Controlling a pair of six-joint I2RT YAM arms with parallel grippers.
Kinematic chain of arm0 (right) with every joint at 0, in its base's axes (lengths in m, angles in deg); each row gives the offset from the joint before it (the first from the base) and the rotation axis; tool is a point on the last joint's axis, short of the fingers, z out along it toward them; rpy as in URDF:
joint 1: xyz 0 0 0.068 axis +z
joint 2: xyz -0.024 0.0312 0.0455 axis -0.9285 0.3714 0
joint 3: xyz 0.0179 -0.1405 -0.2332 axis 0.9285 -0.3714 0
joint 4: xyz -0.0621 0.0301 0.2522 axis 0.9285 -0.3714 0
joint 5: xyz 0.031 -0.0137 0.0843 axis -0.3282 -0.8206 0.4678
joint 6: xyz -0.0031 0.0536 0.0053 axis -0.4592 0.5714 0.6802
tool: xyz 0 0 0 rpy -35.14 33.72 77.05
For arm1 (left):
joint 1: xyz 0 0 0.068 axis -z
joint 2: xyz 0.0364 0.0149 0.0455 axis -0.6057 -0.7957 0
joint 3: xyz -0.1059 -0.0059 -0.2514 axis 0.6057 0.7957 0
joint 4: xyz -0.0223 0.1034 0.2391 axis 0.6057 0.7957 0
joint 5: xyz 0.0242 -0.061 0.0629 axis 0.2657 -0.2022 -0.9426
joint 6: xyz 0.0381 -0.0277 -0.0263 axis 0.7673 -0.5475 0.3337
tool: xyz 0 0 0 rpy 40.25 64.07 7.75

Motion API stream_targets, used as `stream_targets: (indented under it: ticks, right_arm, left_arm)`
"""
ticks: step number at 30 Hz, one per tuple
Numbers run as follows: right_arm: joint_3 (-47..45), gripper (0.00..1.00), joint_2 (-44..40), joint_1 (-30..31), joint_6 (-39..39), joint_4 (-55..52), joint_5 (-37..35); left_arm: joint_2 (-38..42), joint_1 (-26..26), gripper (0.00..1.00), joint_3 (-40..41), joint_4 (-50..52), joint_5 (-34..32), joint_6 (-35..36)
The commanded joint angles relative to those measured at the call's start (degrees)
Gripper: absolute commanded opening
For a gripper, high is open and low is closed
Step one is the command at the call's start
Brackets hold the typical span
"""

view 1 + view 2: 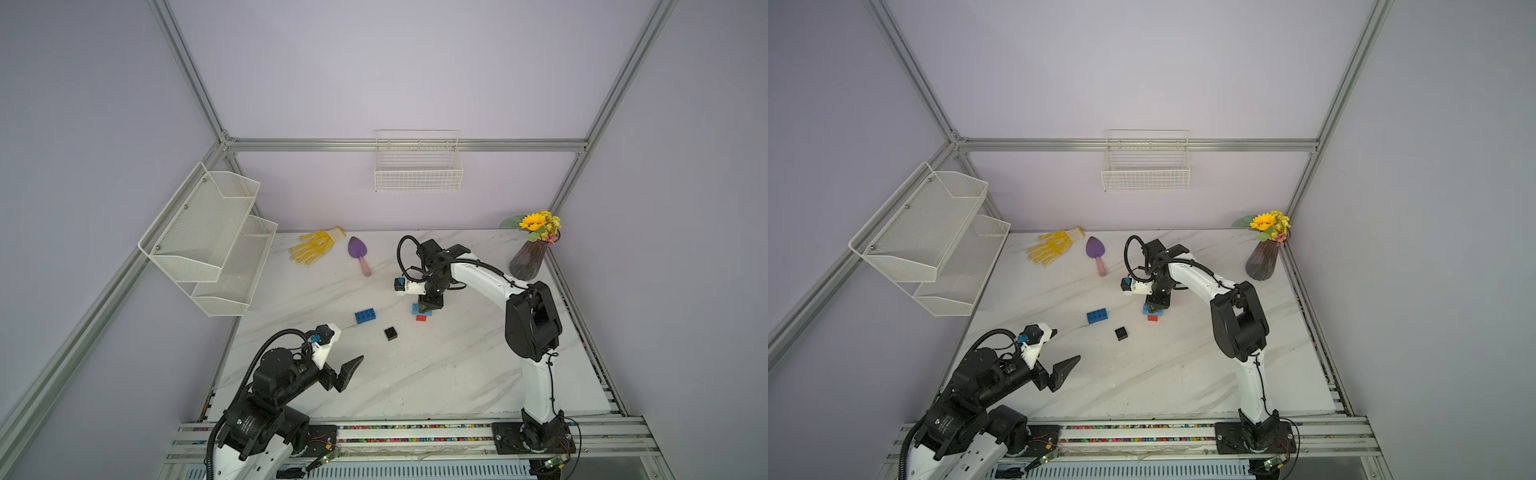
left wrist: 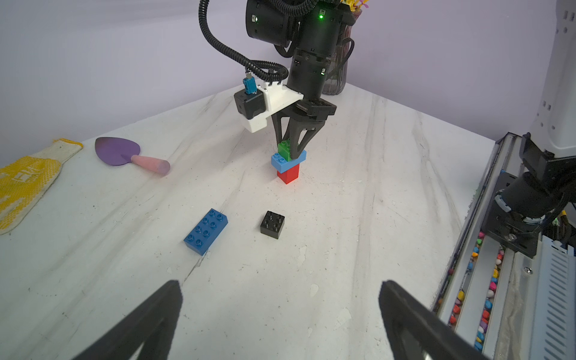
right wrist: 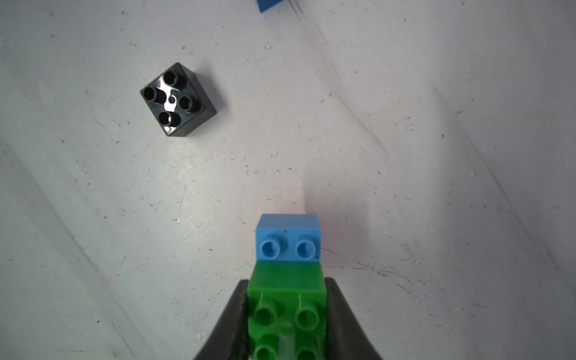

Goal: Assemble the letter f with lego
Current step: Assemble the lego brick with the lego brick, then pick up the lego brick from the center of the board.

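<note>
Left wrist view, going left to right: yellow glove (image 2: 21, 177), purple trowel (image 2: 117, 151), then a loose blue brick (image 2: 205, 230) and a black brick (image 2: 272, 224) lying apart on the tabletop (image 2: 358, 218). Right of those stands a stack: red brick (image 2: 288, 177) at the bottom, lighter blue brick (image 2: 282, 162) across it, green brick (image 2: 284, 149) on top, probably seated, hard to tell. From above, the right tool (image 2: 290, 151) is clamped on the green one. Nearest the camera, the left tool (image 2: 280, 282) is spread wide apart.

A: How do you look?
B: White shells, black joints on my right arm (image 1: 478, 270) and left arm (image 1: 276, 372). Ribbed black cable (image 2: 268, 67), white bracket (image 2: 280, 96), blue plug (image 2: 248, 85) at the wrist. My left tool (image 2: 280, 286): tapered black fingers (image 2: 156, 318).
</note>
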Motion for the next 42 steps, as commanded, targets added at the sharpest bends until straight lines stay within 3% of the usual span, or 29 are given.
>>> stream_targets:
  ticks: [1, 13, 28, 35, 42]
  right_arm:
    - [-0.4, 0.3, 2.34, 0.46, 0.87, -2.41, -0.58]
    - [3.88, 0.54, 2.49, 0.07, 2.17, -2.14, 1.13]
    - [5.69, 0.6, -2.32, 1.97, 7.71, -1.34, 2.13]
    - [-2.77, 0.62, -8.51, 8.09, 5.88, 5.12, 1.8]
    - [-5.53, 0.65, -7.84, 10.92, -0.24, 8.86, 5.15]
  left_arm:
    - [-0.41, -0.29, 1.0, -0.08, -1.8, 0.91, 1.37]
    - [-0.18, -0.29, 1.0, -0.18, -1.72, 0.46, 1.2]
    - [-0.27, -0.38, 1.0, -0.18, -1.72, 0.8, 1.24]
    - [-0.26, -0.38, 1.0, -0.06, -1.79, 1.28, 1.32]
    - [-0.44, -0.38, 1.0, -0.27, -1.85, 1.59, 1.21]
